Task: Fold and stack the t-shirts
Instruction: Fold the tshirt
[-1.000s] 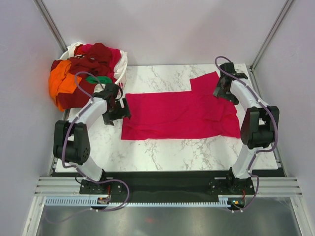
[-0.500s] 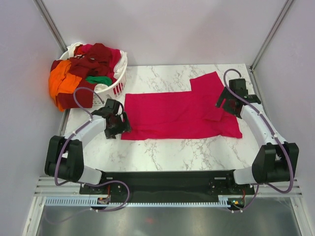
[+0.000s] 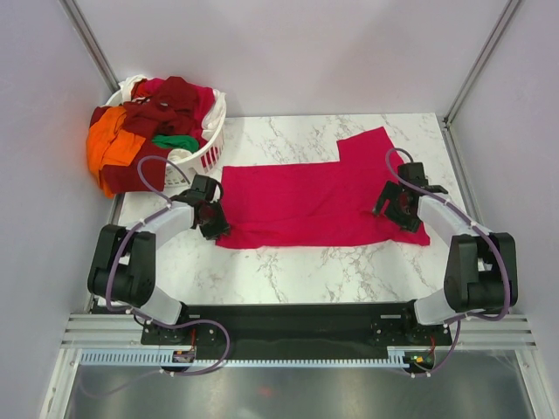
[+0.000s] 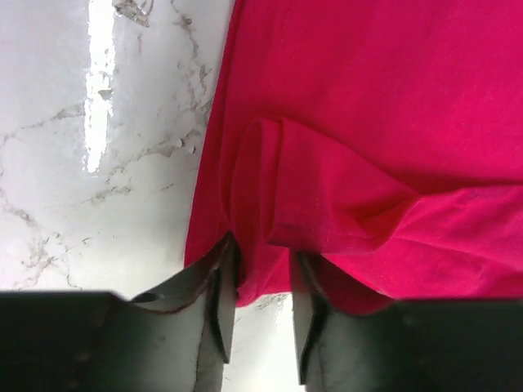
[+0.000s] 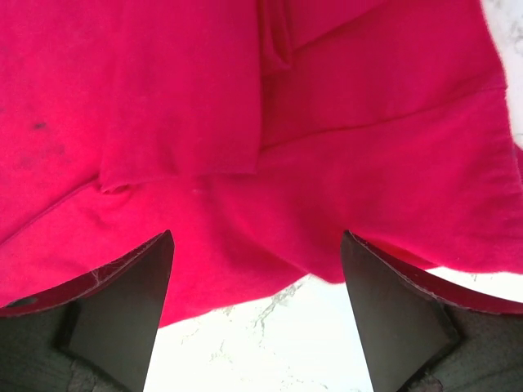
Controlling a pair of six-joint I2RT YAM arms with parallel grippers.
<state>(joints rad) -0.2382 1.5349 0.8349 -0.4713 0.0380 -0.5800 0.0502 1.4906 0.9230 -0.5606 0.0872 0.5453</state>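
Both arms now sit lower, stretched to the crimson t-shirt's [image 3: 314, 196] 2 near corners; left tool [image 4: 260, 314] pinches its bunched hem, right tool [image 5: 257, 314] gapes wide, empty.

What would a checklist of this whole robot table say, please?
Surface: white marble table, flat.
Job's things: crimson-pink t-shirt spread on it; more t-shirts heaped in the laundry basket, an orange one hanging over its side.
Clutter: nothing seen.
Grippers: left gripper pinches a raised fold at the shirt's left edge; right gripper open over its near right corner.
Cables: purple cables loop along both arms.
Surroundings: pale walls, metal frame posts.
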